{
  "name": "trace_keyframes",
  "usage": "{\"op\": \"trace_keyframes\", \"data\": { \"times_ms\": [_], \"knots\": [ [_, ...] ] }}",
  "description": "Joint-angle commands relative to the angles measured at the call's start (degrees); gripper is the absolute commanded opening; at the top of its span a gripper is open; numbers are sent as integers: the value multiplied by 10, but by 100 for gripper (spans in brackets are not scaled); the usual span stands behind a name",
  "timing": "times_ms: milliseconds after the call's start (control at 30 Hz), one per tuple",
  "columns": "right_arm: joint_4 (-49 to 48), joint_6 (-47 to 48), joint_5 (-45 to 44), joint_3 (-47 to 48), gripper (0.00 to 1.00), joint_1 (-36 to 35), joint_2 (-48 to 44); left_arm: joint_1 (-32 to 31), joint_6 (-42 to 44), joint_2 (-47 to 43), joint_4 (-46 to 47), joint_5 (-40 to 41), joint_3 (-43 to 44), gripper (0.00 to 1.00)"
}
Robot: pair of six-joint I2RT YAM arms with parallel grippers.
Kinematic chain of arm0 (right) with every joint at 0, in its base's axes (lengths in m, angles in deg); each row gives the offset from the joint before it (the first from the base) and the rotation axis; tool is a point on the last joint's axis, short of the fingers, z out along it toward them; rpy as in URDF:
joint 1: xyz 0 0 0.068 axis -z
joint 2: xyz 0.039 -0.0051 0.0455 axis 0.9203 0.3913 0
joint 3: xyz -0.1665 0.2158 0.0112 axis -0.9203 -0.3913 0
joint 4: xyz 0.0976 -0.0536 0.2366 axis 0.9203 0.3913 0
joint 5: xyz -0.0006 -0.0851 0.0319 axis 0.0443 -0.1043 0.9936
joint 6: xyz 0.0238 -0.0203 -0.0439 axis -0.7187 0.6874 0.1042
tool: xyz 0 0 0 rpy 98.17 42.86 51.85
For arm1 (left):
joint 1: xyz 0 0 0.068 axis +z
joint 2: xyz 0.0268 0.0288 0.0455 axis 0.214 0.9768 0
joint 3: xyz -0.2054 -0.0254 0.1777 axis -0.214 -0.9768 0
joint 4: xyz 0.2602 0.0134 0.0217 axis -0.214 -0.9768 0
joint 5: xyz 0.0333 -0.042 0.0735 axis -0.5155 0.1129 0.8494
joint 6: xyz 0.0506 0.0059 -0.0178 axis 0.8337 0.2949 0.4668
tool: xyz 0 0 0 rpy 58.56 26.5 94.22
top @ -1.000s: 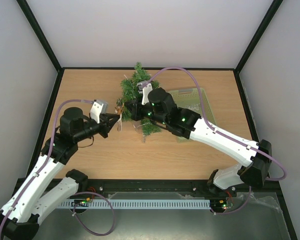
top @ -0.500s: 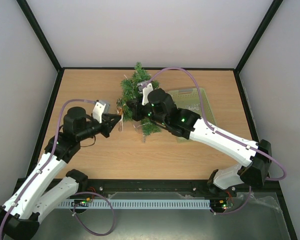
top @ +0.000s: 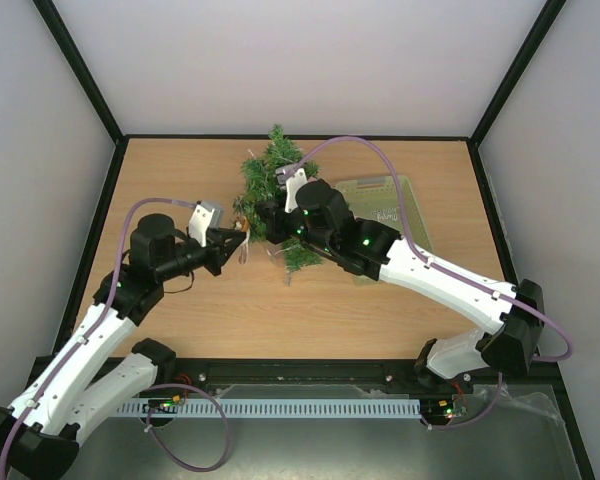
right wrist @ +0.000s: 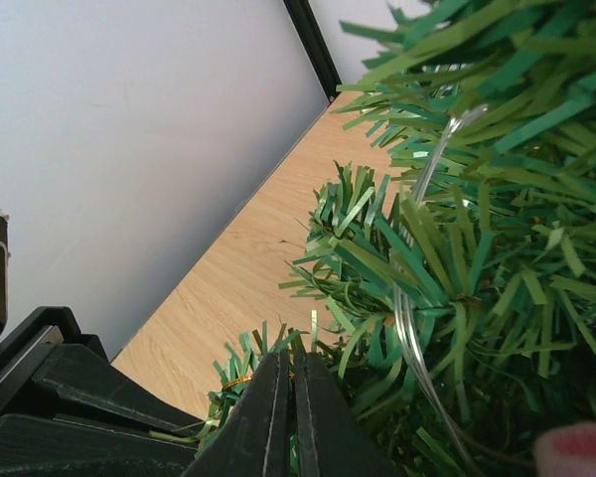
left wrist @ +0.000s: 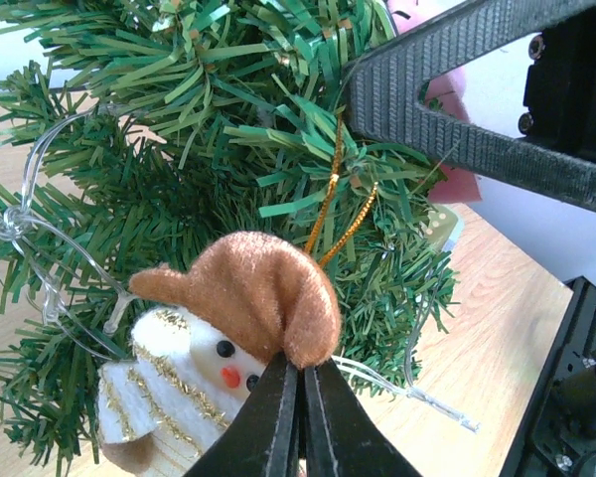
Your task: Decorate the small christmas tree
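Tree: on the desk, centre rear, just left of the basket.
Basket: on the desk, right rear, partly behind the right arm.
Ornament: against the tree's near-left branches, pinched in the left gripper.
Right gripper: among the tree's branches, reaching in from the right.

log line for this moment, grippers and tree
left gripper: shut on snowman ornament | right gripper: shut, among tree branches | gold loop: in the needles

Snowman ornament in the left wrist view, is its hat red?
No, the snowman ornament wears a brown fuzzy hat, and the left claw is pinching the edge of that hat.
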Motion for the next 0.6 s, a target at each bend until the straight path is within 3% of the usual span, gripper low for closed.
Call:
{"op": "trace_keyframes", "data": {
  "times_ms": [0, 267, 333, 567],
  "knots": [
    [-13, 12, -16, -8, 2, -3, -20, -3, -3, -6, 8, -6, -5, 7],
    [-20, 8, 3, -7, 8, -3, -22, -3, -16, -21, -2, -21, -5, 34],
    [-20, 6, 4, -9, 13, -3, -24, -3, -18, -27, -4, -20, -4, 37],
    [-22, -2, 13, -15, 14, -3, -33, -3, -14, -30, -21, -20, 4, 40]
  ]
}}
